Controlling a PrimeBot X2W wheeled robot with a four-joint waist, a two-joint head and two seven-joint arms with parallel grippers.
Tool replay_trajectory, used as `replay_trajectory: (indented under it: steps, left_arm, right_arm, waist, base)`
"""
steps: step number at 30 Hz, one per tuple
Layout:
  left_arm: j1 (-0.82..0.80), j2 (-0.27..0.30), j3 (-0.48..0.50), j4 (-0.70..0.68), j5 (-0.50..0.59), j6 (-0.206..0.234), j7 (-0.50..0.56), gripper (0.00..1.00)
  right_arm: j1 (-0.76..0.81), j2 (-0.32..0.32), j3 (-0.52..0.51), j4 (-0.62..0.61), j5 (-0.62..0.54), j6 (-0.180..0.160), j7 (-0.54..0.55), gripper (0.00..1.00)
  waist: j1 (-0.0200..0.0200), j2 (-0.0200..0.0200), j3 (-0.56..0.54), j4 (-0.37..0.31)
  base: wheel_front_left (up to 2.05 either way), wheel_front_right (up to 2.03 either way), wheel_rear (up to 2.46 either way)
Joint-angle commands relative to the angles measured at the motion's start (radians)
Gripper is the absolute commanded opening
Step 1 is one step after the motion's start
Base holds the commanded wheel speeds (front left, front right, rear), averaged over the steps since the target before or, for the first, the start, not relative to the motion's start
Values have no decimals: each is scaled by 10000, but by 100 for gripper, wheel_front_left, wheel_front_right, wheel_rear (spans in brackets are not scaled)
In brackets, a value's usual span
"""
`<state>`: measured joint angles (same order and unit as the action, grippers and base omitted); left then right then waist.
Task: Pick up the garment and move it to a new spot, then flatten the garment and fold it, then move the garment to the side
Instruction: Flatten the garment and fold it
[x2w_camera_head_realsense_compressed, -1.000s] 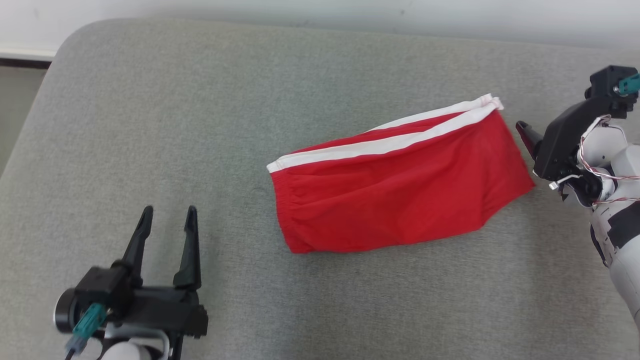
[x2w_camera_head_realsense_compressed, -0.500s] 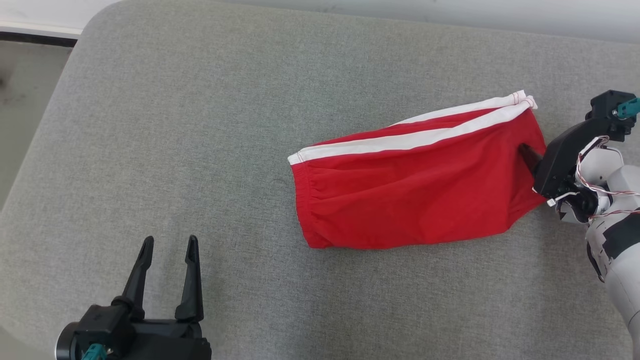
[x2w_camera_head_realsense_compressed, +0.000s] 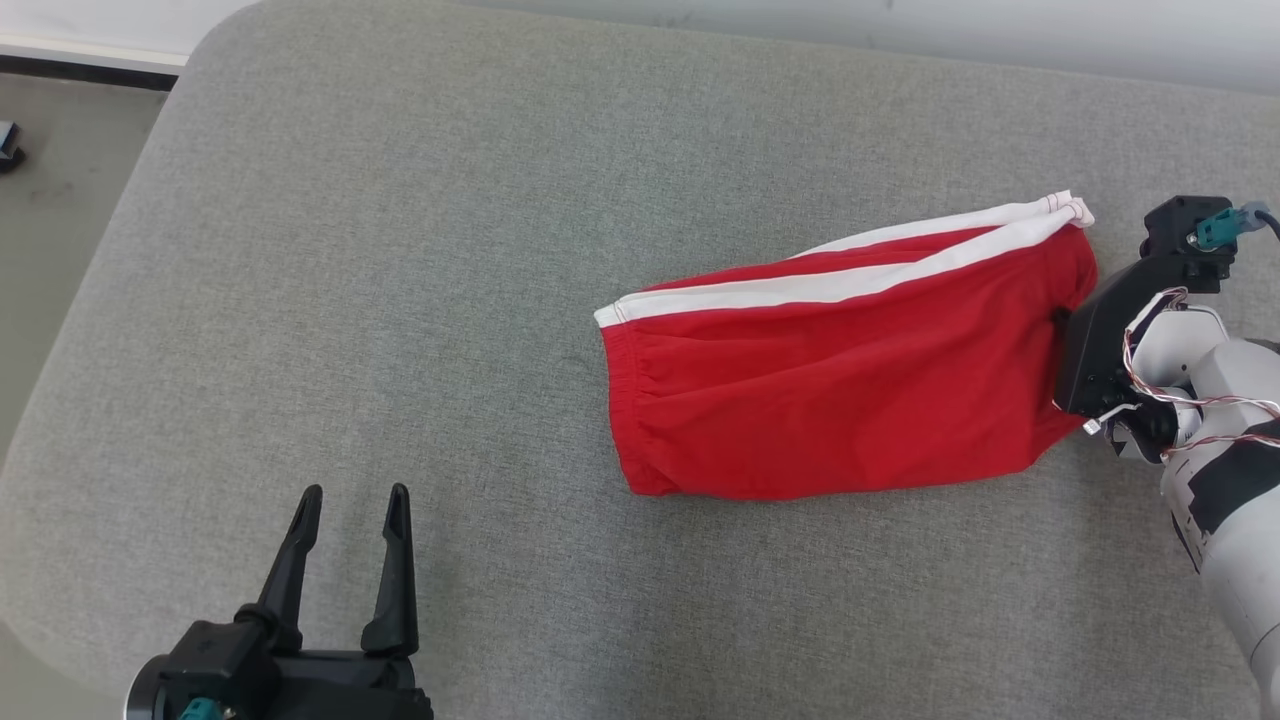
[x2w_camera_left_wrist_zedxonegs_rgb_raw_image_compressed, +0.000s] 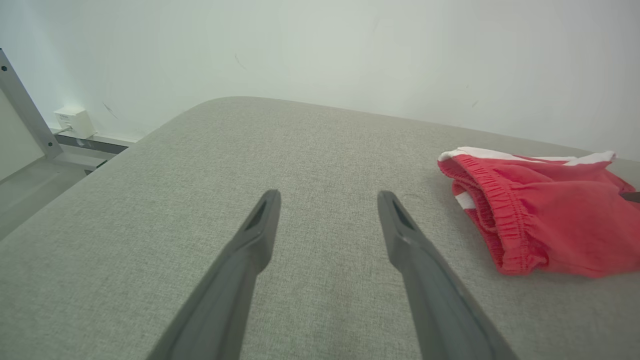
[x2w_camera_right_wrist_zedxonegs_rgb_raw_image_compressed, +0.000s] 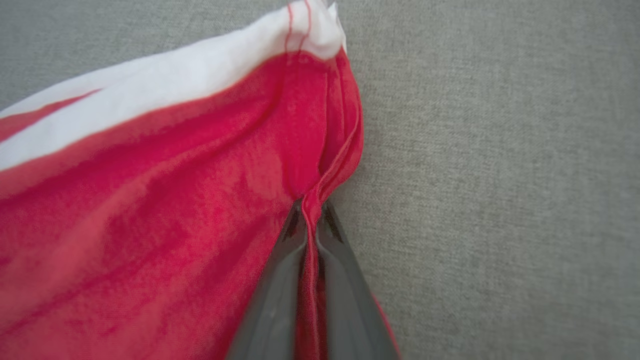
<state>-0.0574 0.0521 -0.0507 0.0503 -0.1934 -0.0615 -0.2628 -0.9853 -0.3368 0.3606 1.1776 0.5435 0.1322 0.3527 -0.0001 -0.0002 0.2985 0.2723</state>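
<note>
The garment (x2w_camera_head_realsense_compressed: 840, 370) is a pair of red shorts with white side stripes, lying folded on the grey padded surface (x2w_camera_head_realsense_compressed: 400, 250). My right gripper (x2w_camera_head_realsense_compressed: 1062, 318) is at the garment's right edge, shut on a pinched fold of the red cloth. In the right wrist view the two fingers (x2w_camera_right_wrist_zedxonegs_rgb_raw_image_compressed: 280, 270) clamp the garment (x2w_camera_right_wrist_zedxonegs_rgb_raw_image_compressed: 150, 200) between them. My left gripper (x2w_camera_head_realsense_compressed: 350, 515) stands open near the front left, well apart from the cloth. In the left wrist view the garment's elastic waistband (x2w_camera_left_wrist_zedxonegs_rgb_raw_image_compressed: 500, 220) lies to the right of my open left gripper (x2w_camera_left_wrist_zedxonegs_rgb_raw_image_compressed: 327, 200).
The grey surface has a rounded far-left corner (x2w_camera_head_realsense_compressed: 220, 30) with floor (x2w_camera_head_realsense_compressed: 50, 200) beyond it. A pale wall (x2w_camera_left_wrist_zedxonegs_rgb_raw_image_compressed: 320, 50) runs behind the surface, with a small white box (x2w_camera_left_wrist_zedxonegs_rgb_raw_image_compressed: 75, 122) on its base at the left.
My right gripper has moved onto the garment's right edge and shut on the cloth. The head camera has shifted, so the whole picture has slid. The left gripper stays open.
</note>
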Motion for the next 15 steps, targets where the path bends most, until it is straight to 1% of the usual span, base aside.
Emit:
replay_trajectory:
  steps: [1, 5, 8, 15]
  left_arm:
    - [68, -15, 28, -27, -87, 29, -16, 100]
    - [-66, -15, 45, 23, -154, 68, -16, 100]
    - [-112, -15, 85, 54, -118, 102, -18, 100]
    - [109, -14, 241, 53, -36, 19, -17, 100]
  right_arm:
    - [516, 40, 106, 358, -130, -35, 124, 0]
    - [240, -211, 14, 296, -240, -44, -383, 0]
    - [310, -333, -136, 229, -218, -42, -840, 0]
    - [792, -621, -372, 46, -148, -35, -1615, 0]
  waist:
    - [1, 2, 31, -17]
    - [1, 2, -1, -128]
    - [1, 2, -195, -309]
    - [1, 2, -731, -1046]
  base:
    - [0, 0, 0]
    - [0, 0, 0]
    - [0, 0, 0]
    - [0, 0, 0]
